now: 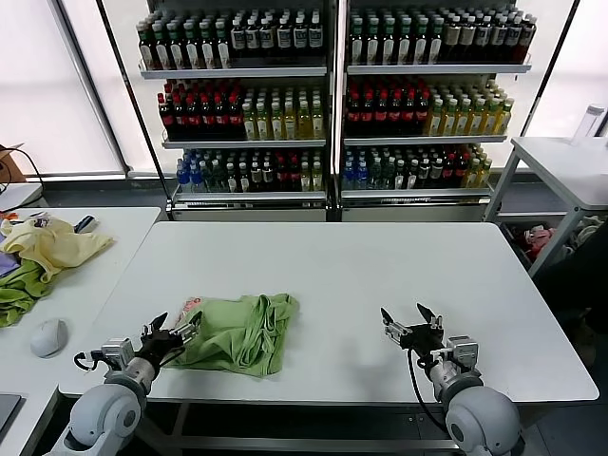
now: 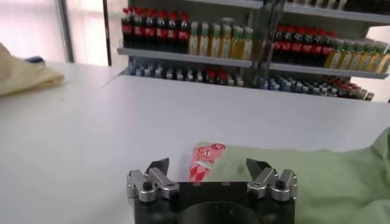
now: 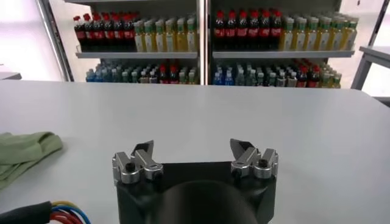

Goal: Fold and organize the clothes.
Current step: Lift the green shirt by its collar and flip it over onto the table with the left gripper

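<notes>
A white table (image 1: 380, 285) fills the middle and lower part of the head view. On it, at lower left of centre, lies a light green polo shirt (image 1: 242, 332), bunched and partly folded, with a red-and-white printed patch showing at its left edge. The rest of the tabletop, out to the right side of the frame, is bare white.

A second white table (image 1: 66, 294) stands at the left edge of the frame, just beside the first. On it lie a pale yellow garment (image 1: 52, 245) at upper left, a darker green cloth (image 1: 19, 294) touching and partly under it, and a pale computer mouse (image 1: 48, 336) nearer the lower left corner.
</notes>
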`<action>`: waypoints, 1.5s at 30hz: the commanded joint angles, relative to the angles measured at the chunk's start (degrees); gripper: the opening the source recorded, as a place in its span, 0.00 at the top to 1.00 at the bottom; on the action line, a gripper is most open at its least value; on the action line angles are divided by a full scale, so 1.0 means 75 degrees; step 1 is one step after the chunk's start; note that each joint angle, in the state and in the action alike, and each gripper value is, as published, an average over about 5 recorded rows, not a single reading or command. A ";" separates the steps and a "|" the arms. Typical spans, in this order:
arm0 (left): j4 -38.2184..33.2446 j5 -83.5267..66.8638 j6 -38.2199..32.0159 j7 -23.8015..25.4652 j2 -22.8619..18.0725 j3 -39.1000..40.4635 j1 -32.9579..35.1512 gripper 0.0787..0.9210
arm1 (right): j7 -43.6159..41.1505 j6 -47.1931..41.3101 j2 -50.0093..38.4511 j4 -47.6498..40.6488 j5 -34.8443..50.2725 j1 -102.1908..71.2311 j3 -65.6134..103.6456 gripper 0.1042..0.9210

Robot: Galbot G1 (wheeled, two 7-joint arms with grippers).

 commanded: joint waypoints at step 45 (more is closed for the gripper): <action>0.0329 -0.6252 0.0714 0.0826 -0.0757 -0.2639 0.0118 0.94 | 0.0012 0.0124 -0.0050 -0.0015 0.0095 -0.0036 0.0178 0.12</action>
